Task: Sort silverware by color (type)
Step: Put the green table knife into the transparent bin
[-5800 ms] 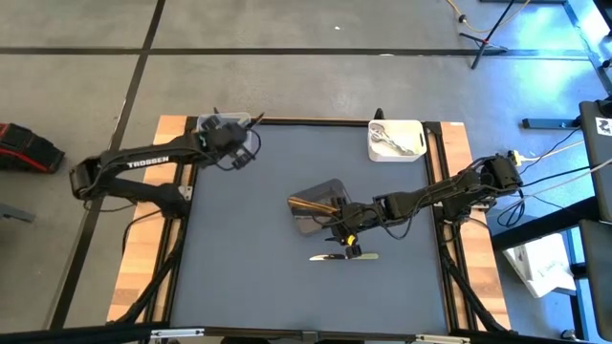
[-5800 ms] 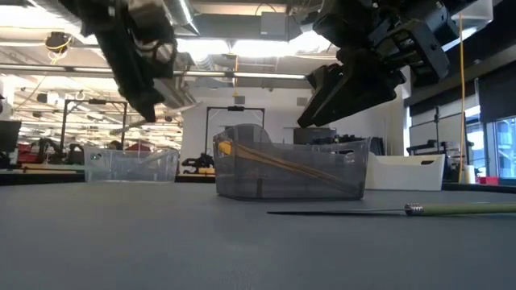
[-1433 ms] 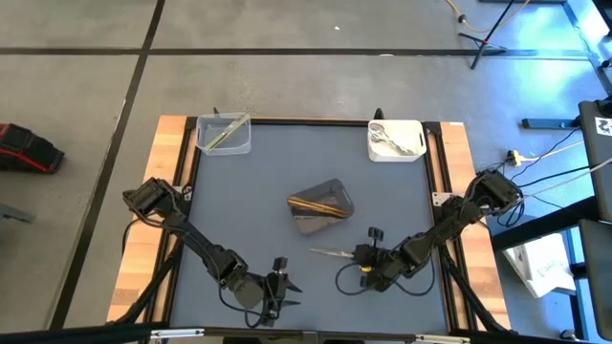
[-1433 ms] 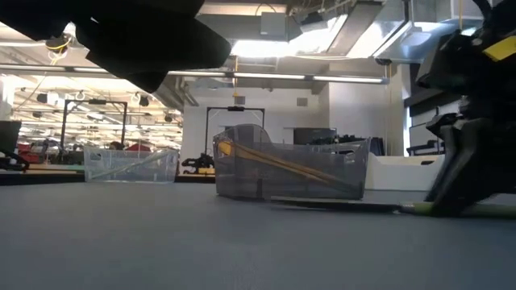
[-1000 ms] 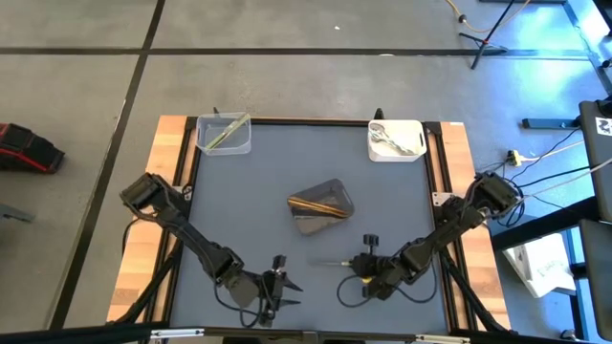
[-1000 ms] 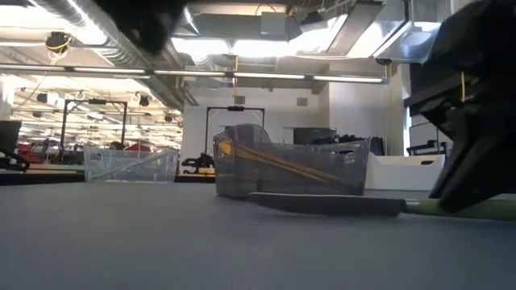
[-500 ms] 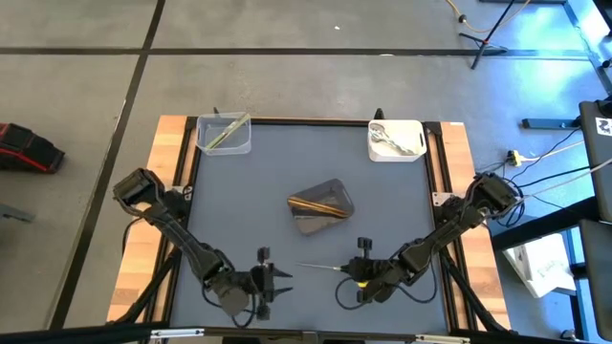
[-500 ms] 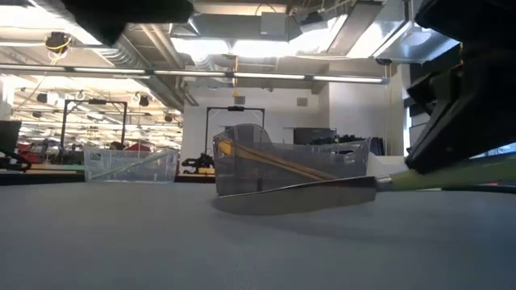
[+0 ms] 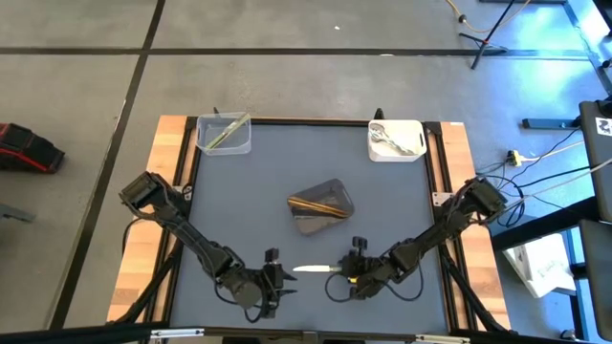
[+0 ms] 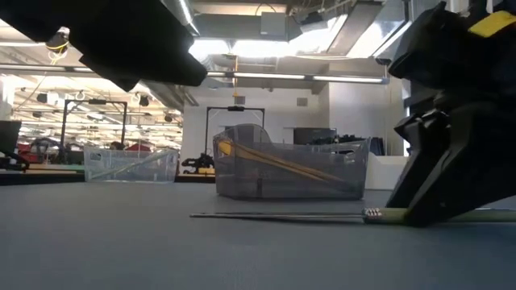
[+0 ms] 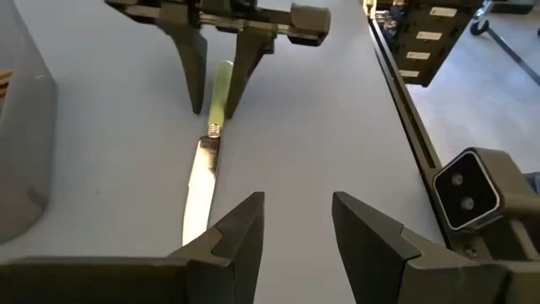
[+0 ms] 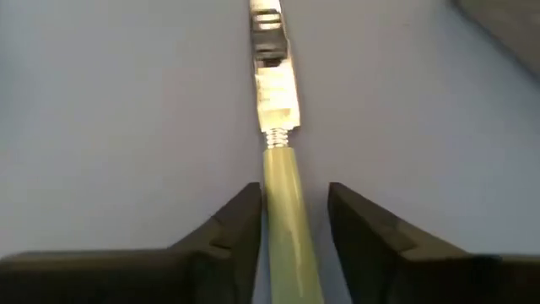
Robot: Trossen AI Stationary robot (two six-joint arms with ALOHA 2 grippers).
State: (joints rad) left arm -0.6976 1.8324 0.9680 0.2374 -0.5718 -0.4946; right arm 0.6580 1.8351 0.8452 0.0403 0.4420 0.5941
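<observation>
A pale-green-handled knife (image 9: 316, 269) lies flat on the grey mat near the table's near edge, blade pointing toward the table's left. My right gripper (image 9: 350, 271) is open, pointing left, with a finger on each side of the green handle (image 12: 283, 211). My left gripper (image 9: 276, 282) is open and empty, low over the mat just beyond the blade tip (image 11: 196, 221), facing the right gripper. Three tubs stand farther back. The clear one (image 9: 224, 135) holds a green knife. The white one (image 9: 397, 139) holds silver spoons. The dark grey one (image 9: 321, 206) holds gold pieces. My right gripper slants down, from the table's right, along the knife, with its fingers (image 12: 240, 232) on either side of the handle. The handle lies close against one finger, with a gap to the other. I cannot tell whether it touches. The knife rests flat on the mat (image 10: 282, 215).
The dark grey tub (image 10: 290, 171) stands just beyond the knife, toward the far side. Wooden table rails (image 9: 143, 258) run along both sides. Bare mat (image 9: 249, 210) lies between the tubs and the grippers.
My right gripper has moved toward the table's left and near edge, taking the knife with it. Half a second ago the blade was tipped up off the mat. Now the knife lies flat. My left gripper has shifted slightly toward the blade tip.
</observation>
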